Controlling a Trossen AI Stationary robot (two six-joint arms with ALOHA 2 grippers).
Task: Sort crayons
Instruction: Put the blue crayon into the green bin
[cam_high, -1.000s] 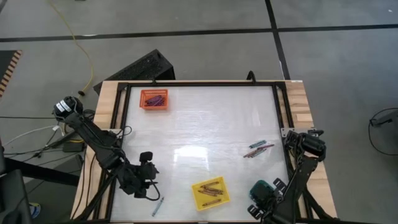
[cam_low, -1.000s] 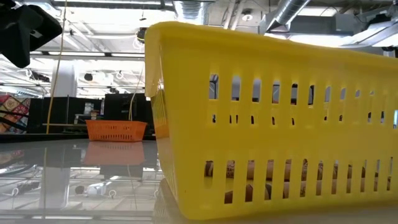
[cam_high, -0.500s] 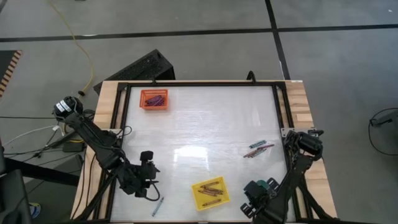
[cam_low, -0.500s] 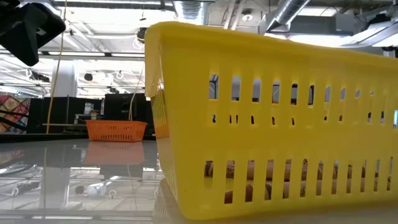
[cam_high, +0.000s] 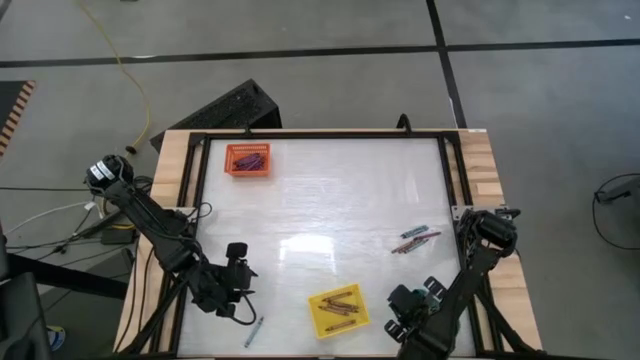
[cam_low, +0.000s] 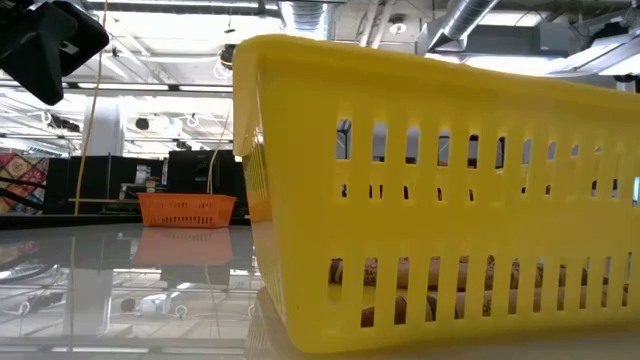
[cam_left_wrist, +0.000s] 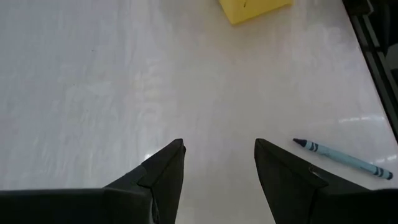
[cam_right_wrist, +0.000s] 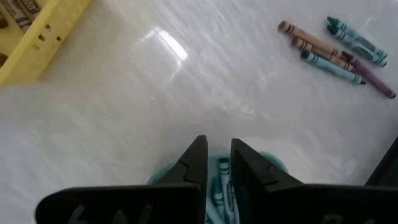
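Note:
My right gripper (cam_high: 408, 303) stands near the table's front edge, just right of the yellow tray (cam_high: 338, 311), and is shut on a teal tray (cam_right_wrist: 273, 164) that holds teal-blue crayons (cam_right_wrist: 221, 182). The yellow tray holds brownish crayons. Several loose crayons (cam_high: 415, 240) lie in a cluster at the right (cam_right_wrist: 336, 50). My left gripper (cam_left_wrist: 219, 149) hangs open above the table at the front left. One teal-blue crayon (cam_left_wrist: 342, 158) lies flat beside it (cam_high: 254, 331). The orange tray (cam_high: 248, 159) at the far left holds dark crayons. My right gripper comes at the teal tray from above, slanting toward the far edge, with its fingers (cam_right_wrist: 196, 163) close together. Teal shows on both sides of the fingers and the tray's crayons show in the gap. The fingers hide the gripped part and whether the tray is clear of the table.
In the low view the yellow tray (cam_low: 440, 190) fills the foreground and the orange tray (cam_low: 187, 208) stands far behind it. A dark frame (cam_high: 200, 200) runs around the glossy white tabletop. Bare tabletop lies between the trays in the middle.
My right gripper has gone along the near edge toward the table's left, closer to the yellow tray, taking the teal tray with it. Its fingers have stayed shut.

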